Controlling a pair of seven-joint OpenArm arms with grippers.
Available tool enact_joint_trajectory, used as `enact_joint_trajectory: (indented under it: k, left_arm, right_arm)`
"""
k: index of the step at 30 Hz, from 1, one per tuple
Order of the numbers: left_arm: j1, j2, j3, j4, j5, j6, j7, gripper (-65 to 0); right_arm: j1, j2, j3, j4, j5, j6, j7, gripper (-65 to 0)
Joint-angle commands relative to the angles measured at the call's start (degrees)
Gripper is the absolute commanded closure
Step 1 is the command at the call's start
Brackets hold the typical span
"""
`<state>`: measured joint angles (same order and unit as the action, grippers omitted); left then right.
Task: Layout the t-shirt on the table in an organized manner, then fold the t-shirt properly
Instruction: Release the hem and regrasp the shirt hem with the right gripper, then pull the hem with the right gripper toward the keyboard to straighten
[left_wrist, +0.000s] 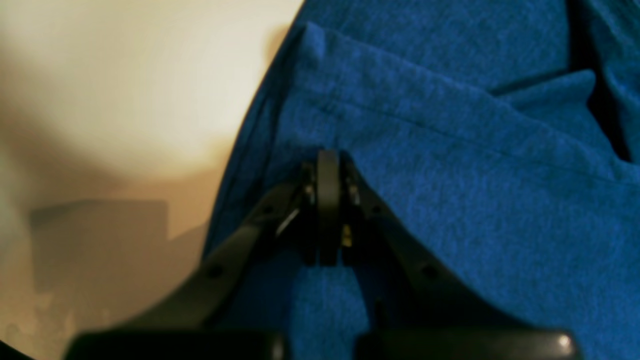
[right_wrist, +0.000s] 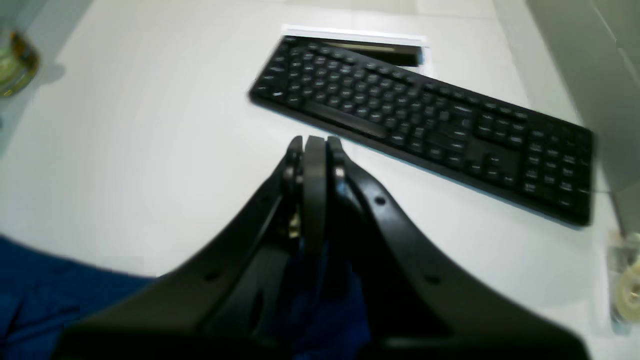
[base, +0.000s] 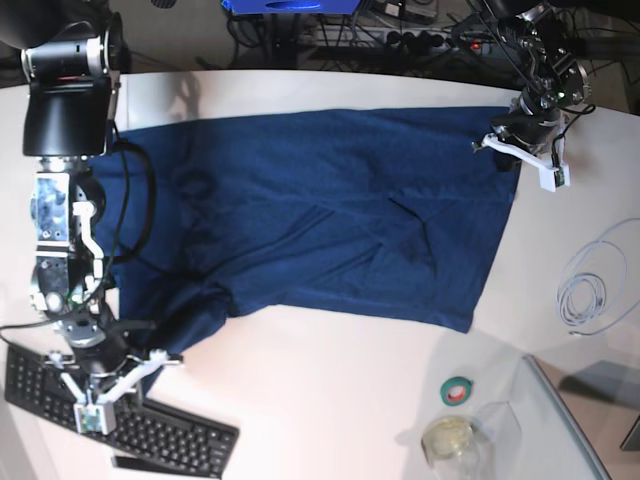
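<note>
Both jaws pinched on the t-shirt (base: 330, 220), grip points hidden by fingers, wrist views blurred, keyboard (right_wrist: 425, 120) cropped in base view

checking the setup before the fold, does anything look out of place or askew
The t-shirt lies askew and wrinkled, one corner dragged toward the keyboard by the shut right gripper. The left gripper pinches the opposite corner.

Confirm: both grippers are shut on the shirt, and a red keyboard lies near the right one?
Not quite. The keyboard is black, as the right wrist view shows. The rest holds: left gripper and right gripper are both shut on the shirt.
</note>
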<state>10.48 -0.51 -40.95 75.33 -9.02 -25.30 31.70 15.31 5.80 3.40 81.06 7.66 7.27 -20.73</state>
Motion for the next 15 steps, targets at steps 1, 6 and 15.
enact_joint_trajectory:
  k: [1,6,15]
  left_arm:
    - [-0.15,-0.50,-0.15,0.76,0.44,0.38,0.43,0.0]
    - [-0.15,-0.50,-0.15,0.76,0.44,0.38,0.52,0.0]
    - [-0.24,-0.50,-0.15,1.46,0.44,0.38,0.52,0.0]
  right_arm:
    - [1.08,0.48,0.16,2.06,0.21,0.51,2.05,-0.2]
    - [-1.64,0.48,-0.01,7.16,4.95,5.88,1.70,-0.2]
    - [-4.54,0.57,-4.41,-3.39,4.95,6.49,-5.60,-0.2]
